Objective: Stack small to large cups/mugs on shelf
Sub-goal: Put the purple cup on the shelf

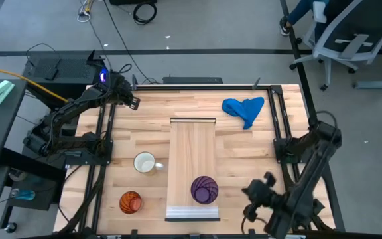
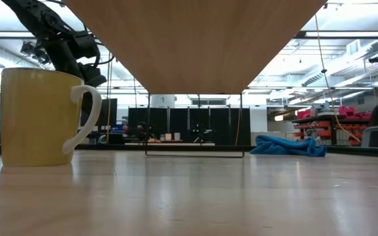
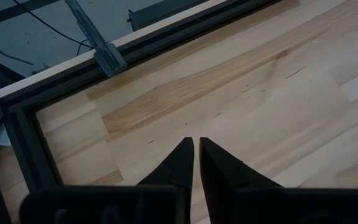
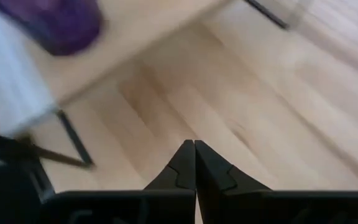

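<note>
Purple cup (image 1: 204, 190) on shelf (image 1: 192, 143).

Light falls evenly and brightly from overhead in the high view, and the tabletop (image 1: 144, 126) shows only soft, short shadows beside the shelf (image 1: 192, 166) and the cups. In the low view, ceiling strip lights glare white in the room behind, the white-handled mug (image 2: 41, 117) shows its yellow outside, and the near table surface lies out of focus with pale reflections. The left wrist view is sharp and evenly lit, with a violet glow at one edge. The right wrist view is smeared by blur; the purple ribbed cup (image 4: 55, 23) there is a soft-edged blot.
</note>
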You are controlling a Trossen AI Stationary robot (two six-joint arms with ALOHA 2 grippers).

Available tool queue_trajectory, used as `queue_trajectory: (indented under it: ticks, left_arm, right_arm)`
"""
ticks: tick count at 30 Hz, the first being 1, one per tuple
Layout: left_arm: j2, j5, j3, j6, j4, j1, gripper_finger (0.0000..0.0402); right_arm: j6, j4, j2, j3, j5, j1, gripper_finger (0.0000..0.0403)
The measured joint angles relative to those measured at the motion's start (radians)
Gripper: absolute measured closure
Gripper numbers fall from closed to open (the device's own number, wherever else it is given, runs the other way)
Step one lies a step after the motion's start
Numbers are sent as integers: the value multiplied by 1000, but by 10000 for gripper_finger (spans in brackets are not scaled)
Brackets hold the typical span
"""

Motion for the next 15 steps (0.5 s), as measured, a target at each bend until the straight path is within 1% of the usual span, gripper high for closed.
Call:
queue_trajectory:
  ticks: [3, 6, 9, 11, 15]
  left_arm:
    - [0, 0, 0, -2, 0, 0, 372]
    - [0, 0, 0, -10, 0, 0, 377]
    - [0, 0, 0, -9, 1, 0, 378]
    - [0, 0, 0, -9, 1, 0, 375]
    - [0, 0, 0, -9, 1, 0, 369]
  right_arm:
    - [-96, 225, 24, -89, 149, 2, 400]
    - [-207, 340, 37, -139, 274, -17, 400]
    - [-267, 368, 37, -162, 316, -53, 401]
    - [-339, 400, 37, -165, 334, -76, 401]
    - [-518, 538, 35, -163, 360, -109, 402]
